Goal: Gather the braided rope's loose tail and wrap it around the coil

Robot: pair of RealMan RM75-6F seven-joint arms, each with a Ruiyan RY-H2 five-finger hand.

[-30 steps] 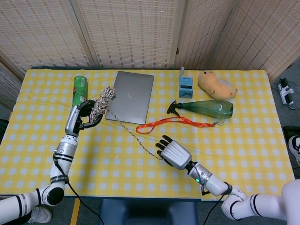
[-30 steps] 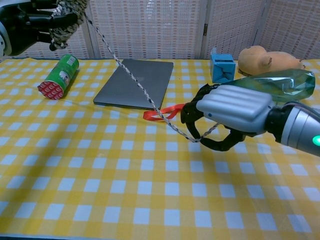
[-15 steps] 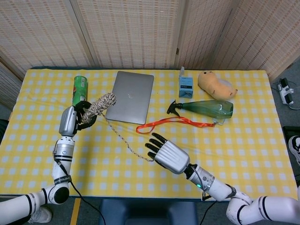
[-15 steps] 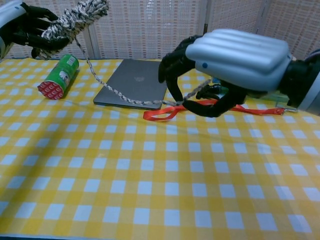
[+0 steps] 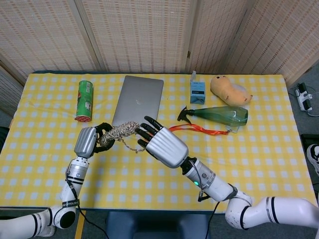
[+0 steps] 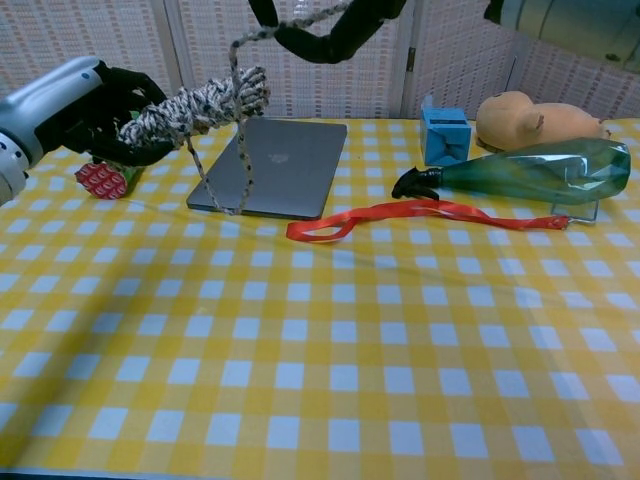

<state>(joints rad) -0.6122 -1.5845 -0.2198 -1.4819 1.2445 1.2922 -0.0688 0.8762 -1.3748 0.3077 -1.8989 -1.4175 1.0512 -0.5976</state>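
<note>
My left hand [image 5: 91,141] grips the braided rope coil [image 5: 120,132] and holds it level above the table. In the chest view that left hand [image 6: 78,100] sits at the upper left, with the coil [image 6: 200,104] sticking out to the right. My right hand [image 5: 162,145] is close against the coil's free end. Its dark fingers [image 6: 330,28] hold the loose tail [image 6: 240,160] near the top of the chest view. The tail runs down across the coil, and its slack loops at the laptop's front edge and back up to the coil.
A grey laptop [image 5: 138,101] lies behind the hands. A green can [image 5: 85,100] lies to the left. A red lanyard [image 6: 400,212], a green spray bottle [image 6: 530,172], a blue box [image 6: 446,135] and a plush toy [image 6: 530,118] sit at the right.
The left hand brought the coil nearer and toward the middle. The right hand rose with the tail, swung up to the coil, and the taut line became a short loop over it.
</note>
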